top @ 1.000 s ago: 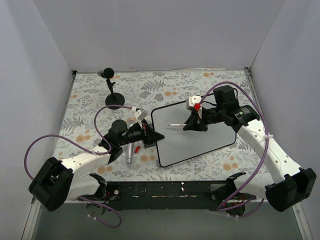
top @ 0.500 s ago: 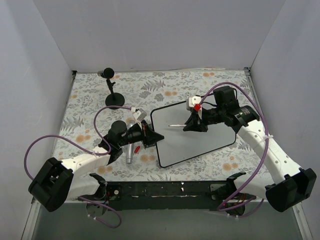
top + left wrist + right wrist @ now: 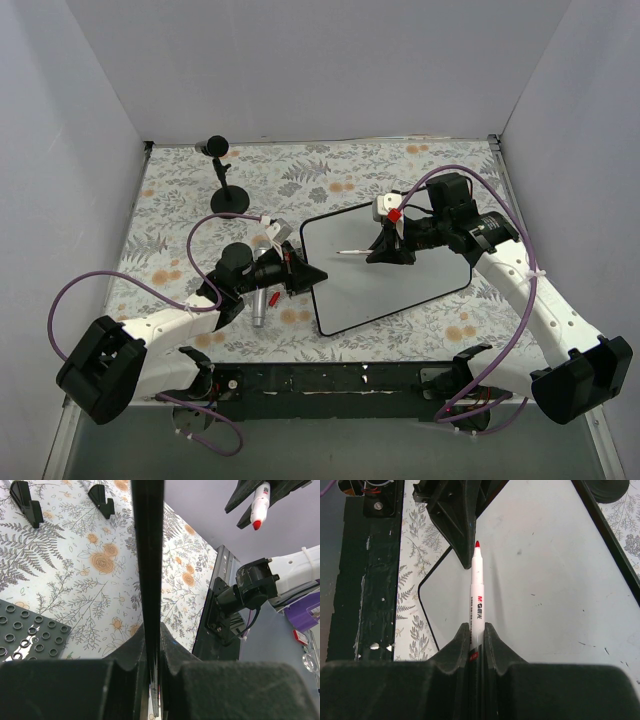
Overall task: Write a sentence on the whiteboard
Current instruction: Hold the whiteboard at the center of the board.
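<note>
At the far left of the desk (image 3: 170,215), a black stand (image 3: 228,196) rises from a round foot, with open flowered cloth around it. Nearer the arms, a silver tube (image 3: 259,306) and a small red piece (image 3: 273,298) lie just beside the left hand (image 3: 312,273). That hand is clamped on the left edge of the whiteboard (image 3: 395,295), whose thin black rim sits pinched between the fingers (image 3: 125,680) in the left wrist view. A dark studded plate (image 3: 25,635) lies on the cloth to one side of the hand. The whiteboard is held up askew above the middle-right of the desk, its near-left corner close to the black rail at the front and its right corner near the cloth's right border. Cloth shows behind the whiteboard. Its glossy face carries a few dark specks. Over its upper left part, the right hand (image 3: 378,250) is closed on a white marker (image 3: 477,595) whose red tip points toward the left hand. Whether the tip touches the surface cannot be told.
</note>
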You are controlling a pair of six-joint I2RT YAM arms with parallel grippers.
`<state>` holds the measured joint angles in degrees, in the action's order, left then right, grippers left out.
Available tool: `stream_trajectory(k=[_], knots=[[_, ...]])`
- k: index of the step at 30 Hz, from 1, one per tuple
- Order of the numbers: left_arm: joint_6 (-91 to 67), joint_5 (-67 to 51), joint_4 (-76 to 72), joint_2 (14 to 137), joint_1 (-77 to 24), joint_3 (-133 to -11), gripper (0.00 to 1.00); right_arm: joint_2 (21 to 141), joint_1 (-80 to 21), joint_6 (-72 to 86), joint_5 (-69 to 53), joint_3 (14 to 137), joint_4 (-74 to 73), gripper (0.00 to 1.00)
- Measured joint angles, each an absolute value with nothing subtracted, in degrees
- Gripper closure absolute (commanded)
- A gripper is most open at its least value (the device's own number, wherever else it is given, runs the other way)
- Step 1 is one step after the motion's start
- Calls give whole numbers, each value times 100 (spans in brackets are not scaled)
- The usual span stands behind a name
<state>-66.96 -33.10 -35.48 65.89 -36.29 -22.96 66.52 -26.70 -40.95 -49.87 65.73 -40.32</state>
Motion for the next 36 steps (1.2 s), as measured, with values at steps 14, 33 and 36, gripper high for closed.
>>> stream_trajectory(k=[14, 33, 36], knots=[[-6702, -3306, -3562, 6587, -3629, -2285, 100, 6652, -2670, -4230, -5030, 6573, -4036, 99], [-6757, -3282, -3653, 6554, -3629, -2180, 100, 6814, -2668, -4440, -5026, 6598, -4154, 99], [-6761, -3282, -3656, 6554, -3629, -2178, 100, 6851, -2668, -4486, -5024, 6641, -4215, 99]])
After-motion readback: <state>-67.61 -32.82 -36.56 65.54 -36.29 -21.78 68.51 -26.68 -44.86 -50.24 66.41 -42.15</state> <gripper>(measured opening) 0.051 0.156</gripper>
